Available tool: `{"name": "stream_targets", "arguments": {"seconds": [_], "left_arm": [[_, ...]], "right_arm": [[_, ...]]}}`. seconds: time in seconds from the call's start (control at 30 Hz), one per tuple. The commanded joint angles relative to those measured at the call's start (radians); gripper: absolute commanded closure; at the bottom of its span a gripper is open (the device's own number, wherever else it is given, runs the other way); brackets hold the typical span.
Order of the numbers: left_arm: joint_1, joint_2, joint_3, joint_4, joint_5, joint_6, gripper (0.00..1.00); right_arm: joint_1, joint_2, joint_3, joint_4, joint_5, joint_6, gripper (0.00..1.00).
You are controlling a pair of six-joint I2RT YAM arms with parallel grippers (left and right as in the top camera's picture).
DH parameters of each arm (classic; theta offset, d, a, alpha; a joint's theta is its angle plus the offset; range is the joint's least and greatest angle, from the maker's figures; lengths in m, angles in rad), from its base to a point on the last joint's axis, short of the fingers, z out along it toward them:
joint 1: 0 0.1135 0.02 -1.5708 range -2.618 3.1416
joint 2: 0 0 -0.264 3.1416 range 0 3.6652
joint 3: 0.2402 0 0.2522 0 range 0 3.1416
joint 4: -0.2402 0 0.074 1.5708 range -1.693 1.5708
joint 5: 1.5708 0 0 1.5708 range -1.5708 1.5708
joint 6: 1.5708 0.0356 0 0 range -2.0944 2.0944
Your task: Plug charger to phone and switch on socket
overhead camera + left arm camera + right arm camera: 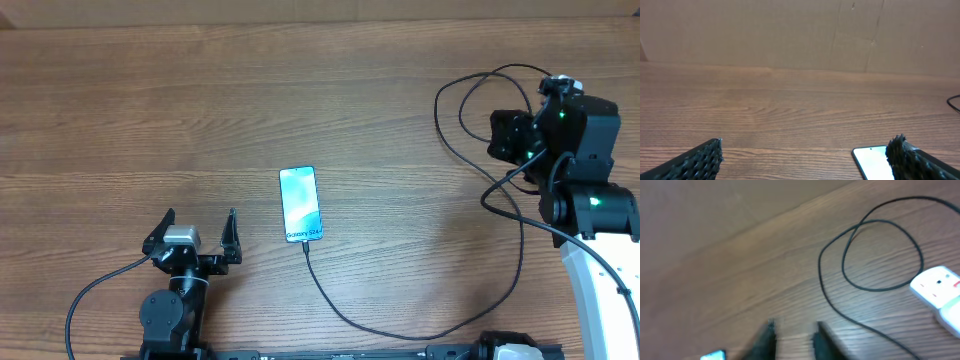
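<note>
Flat and screen-up near the middle of the table, slightly toward the near edge: the phone, lit, lettered end turned to the near edge, probably to offer the port to the arms. Touching that end, and to all appearance already seated in it, the connector of the charger. From there a long slack curve of black cable along the near edge, then up toward the right edge and into loose loops on the wood, slack enough to put no pull on the phone. Between the phone and the left edge, close to the near edge, the left gripper: spread wide, grasping nothing, near the phone but not touching, seemingly kept out of the way. Toward the far-right corner, the right gripper: blurred in its own camera, narrowly parted with wood showing in the gap, nothing held. Off to its side, just beside the cable loops, the white socket, likely the next target for the switch. From overhead, hidden under the right arm; plug and switch state not readable. Underneath, a table of matt brown wood grain; behind the far edge, a plain brown board like cardboard, with faint seams.
</note>
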Motion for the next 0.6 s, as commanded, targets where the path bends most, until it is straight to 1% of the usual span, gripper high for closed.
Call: {"name": "stream_targets", "arguments": {"seconds": [0.0,0.03,0.07,0.37,0.57], "left_arm": [[0.008,-0.005,-0.003,0.001,0.011,0.027,0.01],[0.008,-0.005,-0.003,0.001,0.011,0.027,0.00],[0.008,-0.005,-0.003,0.001,0.011,0.027,0.00],[0.008,-0.005,-0.003,0.001,0.011,0.027,0.00],[0.008,-0.005,-0.003,0.001,0.011,0.027,0.00]], "right_arm": [[0.004,-0.007,0.005,-0.003,-0.005,-0.008,0.39],[0.004,-0.007,0.005,-0.005,-0.005,-0.008,0.18],[0.004,-0.007,0.005,-0.008,-0.005,-0.008,0.00],[0.004,-0.002,0.005,-0.069,-0.018,-0.010,0.00],[0.004,0.002,0.005,-0.158,-0.003,-0.011,0.00]]}}
